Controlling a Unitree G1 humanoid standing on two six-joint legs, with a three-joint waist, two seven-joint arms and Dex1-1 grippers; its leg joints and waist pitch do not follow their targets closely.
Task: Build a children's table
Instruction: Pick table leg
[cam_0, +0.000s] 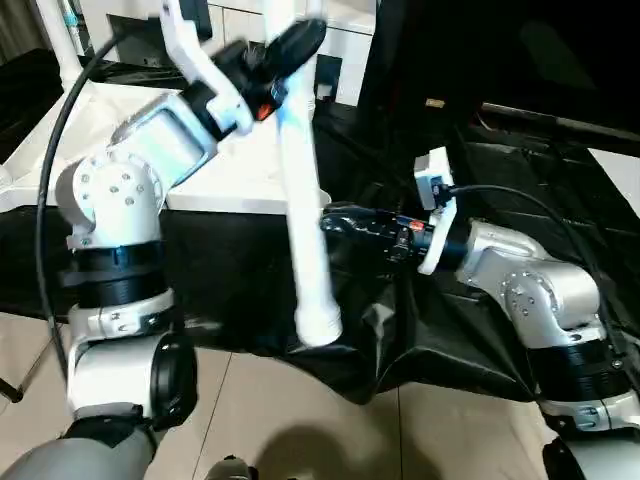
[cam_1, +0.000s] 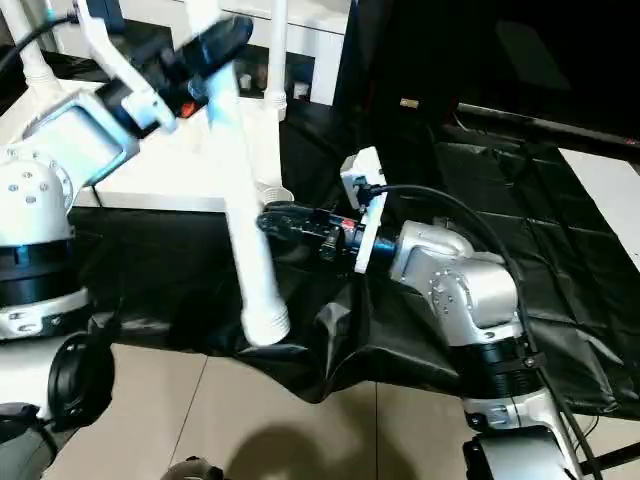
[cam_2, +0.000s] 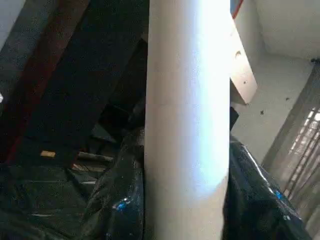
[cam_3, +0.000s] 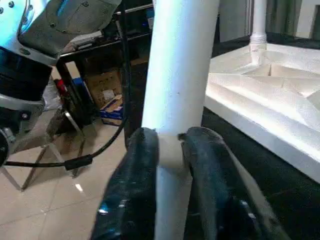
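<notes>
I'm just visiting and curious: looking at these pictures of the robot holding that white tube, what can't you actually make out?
- Left gripper: blurred in the head views, so its hold on the leg is unclear.
- The leg's top end: cut off by the upper edge in the head views.
- Tabletop: its far side lies behind the left arm in the head views.
- Right gripper: the leg hides its inner finger faces.
</notes>
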